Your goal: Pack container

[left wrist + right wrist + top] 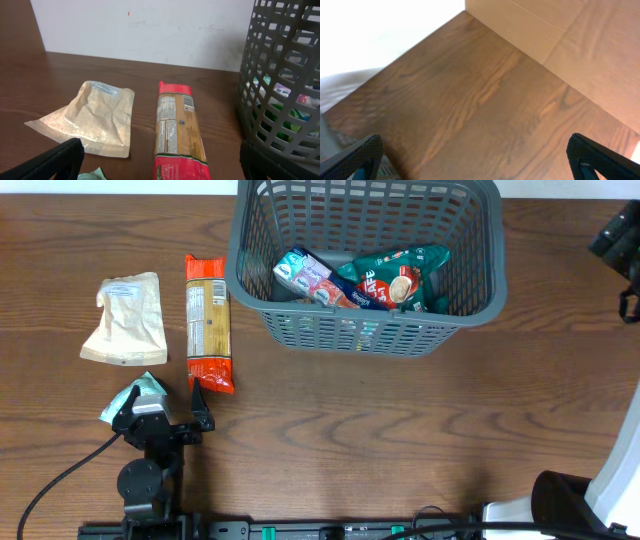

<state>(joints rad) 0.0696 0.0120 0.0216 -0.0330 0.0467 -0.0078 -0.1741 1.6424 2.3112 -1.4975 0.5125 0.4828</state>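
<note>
Dark wooden table [400,430] fills overhead frame. Beige pouch [128,320] at left, flat, crinkled, white label near top. Long orange-red packet [208,325] just right of it, lengthwise, not touching. Small green-white packet [148,388] at lower left, partly hidden. Black cable [55,480] curves toward bottom-left corner. Green packet [400,272] and white-blue packets [305,272] heaped inside container [370,335], upper centre. White wall [150,30] behind table. Pale wood panel [580,45] at upper right of right wrist view.

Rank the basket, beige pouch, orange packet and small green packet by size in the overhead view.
1. basket
2. beige pouch and orange packet, too alike to rank
3. small green packet, partly hidden under the left gripper
</note>
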